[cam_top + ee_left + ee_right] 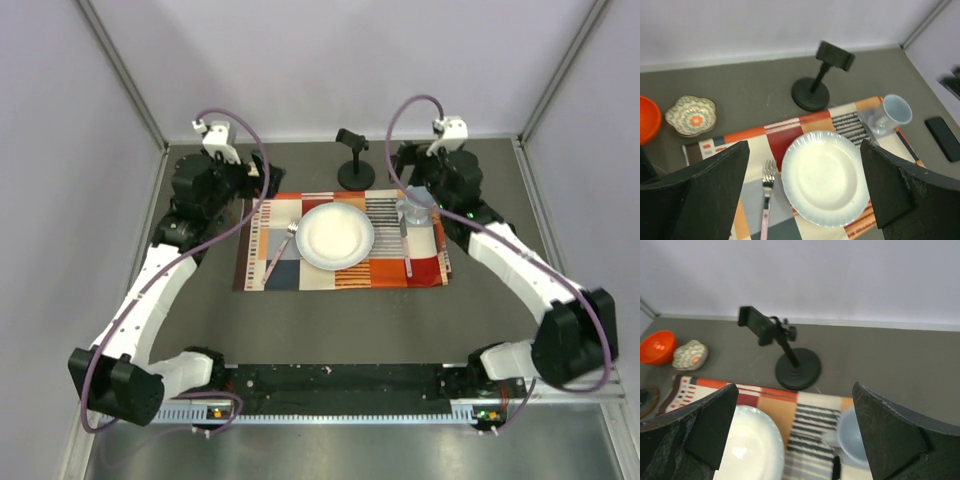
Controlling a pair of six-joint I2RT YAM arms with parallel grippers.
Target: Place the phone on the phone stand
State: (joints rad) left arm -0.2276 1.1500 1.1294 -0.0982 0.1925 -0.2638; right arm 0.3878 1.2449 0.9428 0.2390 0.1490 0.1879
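The phone (942,138) is a flat black rectangle lying on the grey table, right of the placemat; it shows only in the left wrist view. The phone stand's black base is in view. A brown round edge (644,400) shows at the left border of the right wrist view, and it is not the stand's base. My left gripper (805,195) is open wide above the placemat's far left part, holding nothing. My right gripper (795,435) is open wide above the placemat's far right part, holding nothing. Both grippers, left (252,185) and right (408,168), sit at the far side of the table.
A black round-based post with a clamp head (352,160) stands behind the placemat (290,275). The mat also holds a fork (278,250), a pale blue cup (416,205) and a knife (406,245). An orange bowl (647,120) and a patterned dish (691,115) sit far left.
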